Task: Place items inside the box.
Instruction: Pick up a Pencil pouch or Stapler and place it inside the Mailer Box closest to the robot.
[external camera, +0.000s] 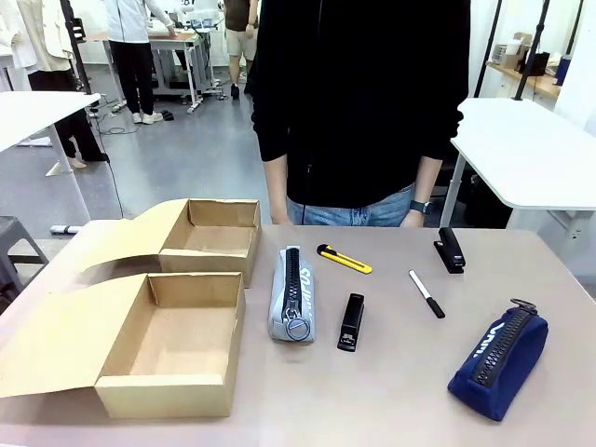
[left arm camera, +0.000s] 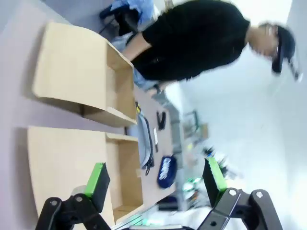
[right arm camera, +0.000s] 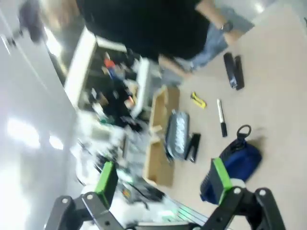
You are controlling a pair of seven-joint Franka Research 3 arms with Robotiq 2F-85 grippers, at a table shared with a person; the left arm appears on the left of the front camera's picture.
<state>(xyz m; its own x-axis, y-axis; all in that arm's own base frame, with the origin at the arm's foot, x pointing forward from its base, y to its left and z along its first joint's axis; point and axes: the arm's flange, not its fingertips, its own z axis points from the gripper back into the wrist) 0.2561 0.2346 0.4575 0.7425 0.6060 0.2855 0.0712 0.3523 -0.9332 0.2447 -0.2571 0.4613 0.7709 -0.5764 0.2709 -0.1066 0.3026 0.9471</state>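
Navy pouch [external camera: 498,361] lies well right of the near box [external camera: 168,396], with the grey pouch [external camera: 292,295], a stapler [external camera: 351,322] and a pen [external camera: 426,293] in between. Risk: the soft pouch sags or slips from a pinch on the carry, clips those, or snags the box wall. Right gripper [right arm camera: 163,181] hangs above the table, jaws wide and empty, with the pouch ahead, off to one pad's side and not between the fingers. Left gripper [left arm camera: 156,182] is also wide open and empty, up by the box, well apart from the pouch.

Grey pouch [external camera: 292,296], yellow knife [external camera: 344,259], two black staplers [external camera: 351,322], navy pouch [external camera: 498,358] lie right of two open boxes [external camera: 163,396].
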